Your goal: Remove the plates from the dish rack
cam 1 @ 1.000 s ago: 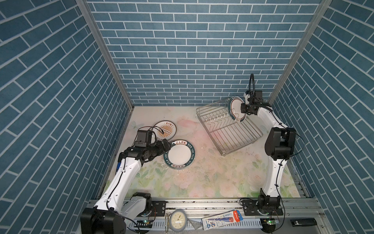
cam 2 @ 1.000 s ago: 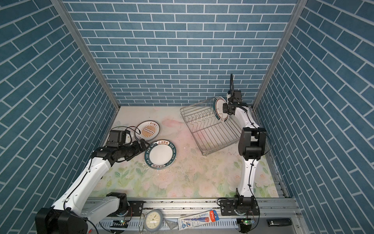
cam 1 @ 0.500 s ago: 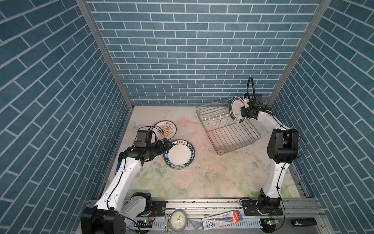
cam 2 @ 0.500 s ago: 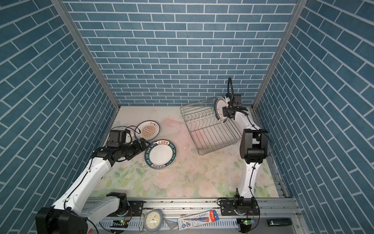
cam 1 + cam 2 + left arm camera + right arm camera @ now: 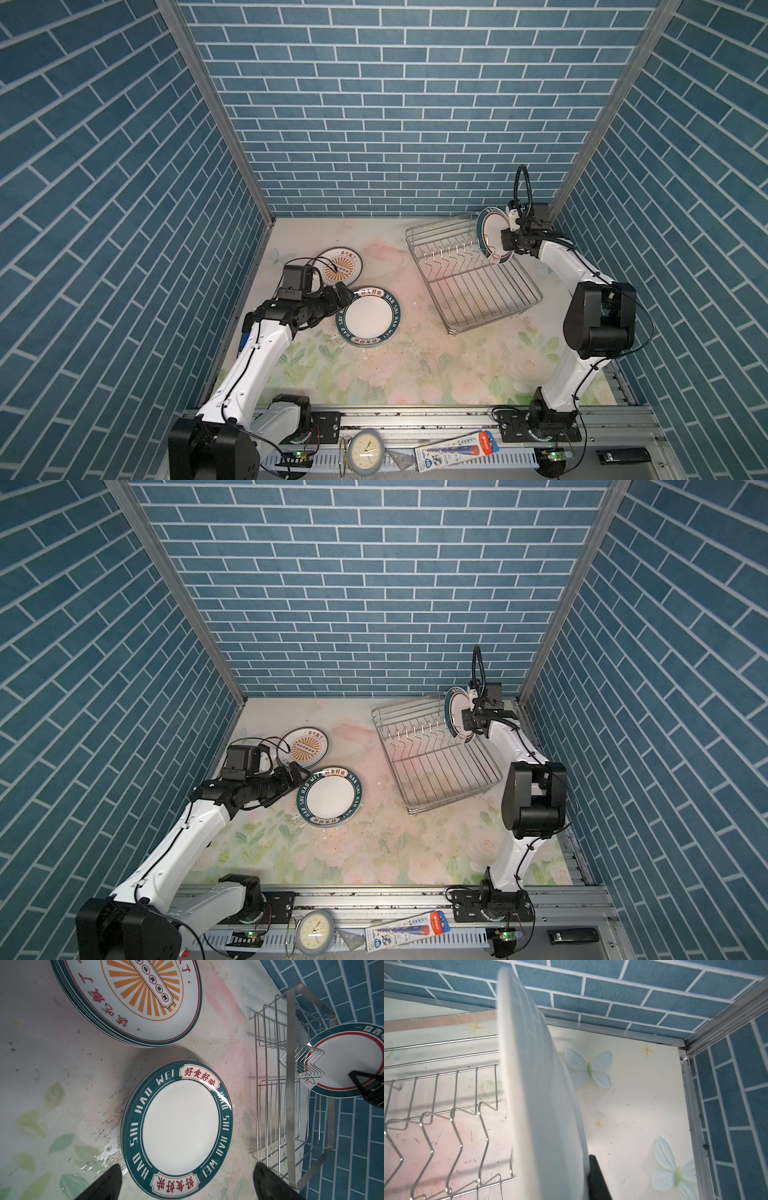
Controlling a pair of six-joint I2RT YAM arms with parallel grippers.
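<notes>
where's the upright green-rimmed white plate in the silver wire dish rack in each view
Top view: upright green-rimmed white plate, far right end of the dish rack.
Top view: same spot.
Left wrist: behind the zigzag wire prongs, plate at.
Right wrist: blurred, edge-on, beside the prongs.
Shared landmark: the prongs.

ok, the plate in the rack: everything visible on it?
The plate is round, glossy white and ceramic-looking. It has a dark green rim with white characters and a thin red ring inside it, and its back is plain white. It stands on edge, slightly tilted, at the far right end of the rack, beside the last prongs, with its decorated face toward the bare prongs. The right gripper is shut on its rim. Whether its lower edge rests on the wires cannot be told.
</notes>
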